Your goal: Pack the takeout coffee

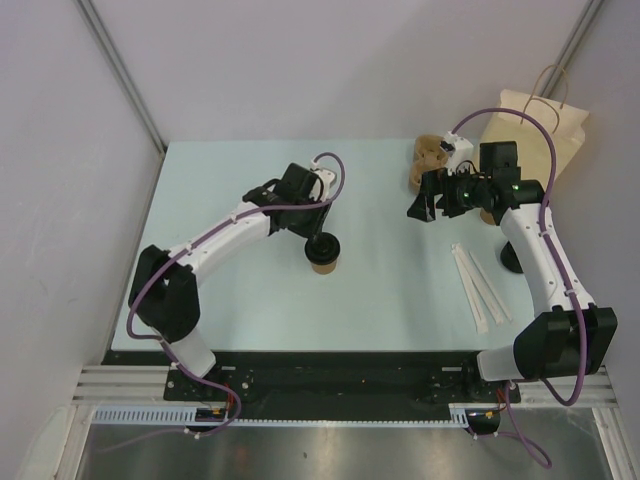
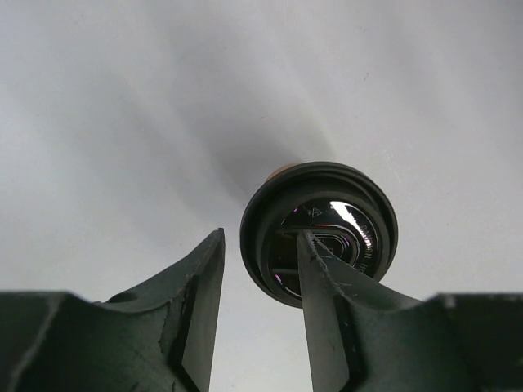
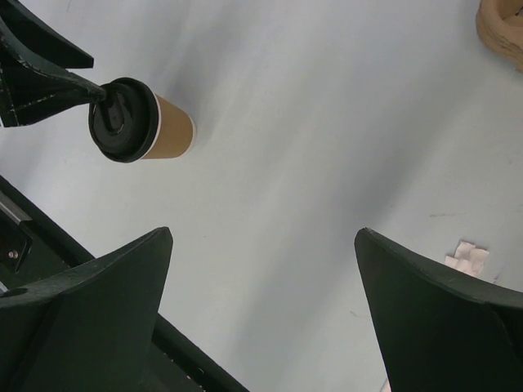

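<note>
Takeout coffee [image 1: 323, 252] stands well inside the table [image 1: 400, 310] edges.

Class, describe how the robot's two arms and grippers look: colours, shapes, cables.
Both the left arm and right arm have white links with black joints and a purple cable alongside. The left gripper and right gripper each have two dark, tapered fingers.

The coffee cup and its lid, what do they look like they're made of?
Cup: likely kraft paper, going by the matte brown wall with no shine. Lid: probably moulded plastic. It is black and glossy, with bright reflections on its recessed top and a raised rim.
</note>
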`<state>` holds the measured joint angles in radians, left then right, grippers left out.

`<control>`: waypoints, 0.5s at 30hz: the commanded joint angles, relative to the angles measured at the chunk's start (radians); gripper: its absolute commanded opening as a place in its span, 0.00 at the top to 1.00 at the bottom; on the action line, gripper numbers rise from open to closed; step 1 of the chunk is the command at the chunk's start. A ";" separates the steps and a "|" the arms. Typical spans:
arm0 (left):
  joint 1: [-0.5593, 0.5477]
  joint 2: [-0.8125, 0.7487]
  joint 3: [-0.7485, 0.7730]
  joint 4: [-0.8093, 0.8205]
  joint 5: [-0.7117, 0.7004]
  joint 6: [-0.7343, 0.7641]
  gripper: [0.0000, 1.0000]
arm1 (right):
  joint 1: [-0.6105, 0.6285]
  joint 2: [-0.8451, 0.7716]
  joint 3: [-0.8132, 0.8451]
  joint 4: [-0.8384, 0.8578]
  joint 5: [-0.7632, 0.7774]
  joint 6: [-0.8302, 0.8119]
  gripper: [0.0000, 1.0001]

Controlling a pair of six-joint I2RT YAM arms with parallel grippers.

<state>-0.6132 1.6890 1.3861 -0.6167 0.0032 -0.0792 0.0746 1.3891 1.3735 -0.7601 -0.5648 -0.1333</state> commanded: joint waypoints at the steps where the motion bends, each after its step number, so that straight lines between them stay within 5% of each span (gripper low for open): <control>1: -0.005 -0.052 0.079 -0.037 0.000 -0.008 0.52 | 0.008 -0.030 0.004 0.002 -0.014 -0.025 0.00; 4: 0.004 -0.106 0.100 -0.052 0.006 -0.010 0.48 | 0.027 -0.032 0.004 0.002 -0.030 -0.031 0.00; 12: 0.208 -0.474 -0.220 0.303 0.530 -0.106 0.30 | 0.163 0.027 0.002 0.064 -0.190 0.040 0.00; 15: 0.234 -0.534 -0.315 0.377 0.628 -0.146 0.27 | 0.232 0.077 0.004 0.136 -0.240 0.122 0.02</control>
<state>-0.3943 1.2228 1.1713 -0.4171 0.3679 -0.1532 0.2386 1.4048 1.3724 -0.7311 -0.6910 -0.1043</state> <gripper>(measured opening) 0.723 0.993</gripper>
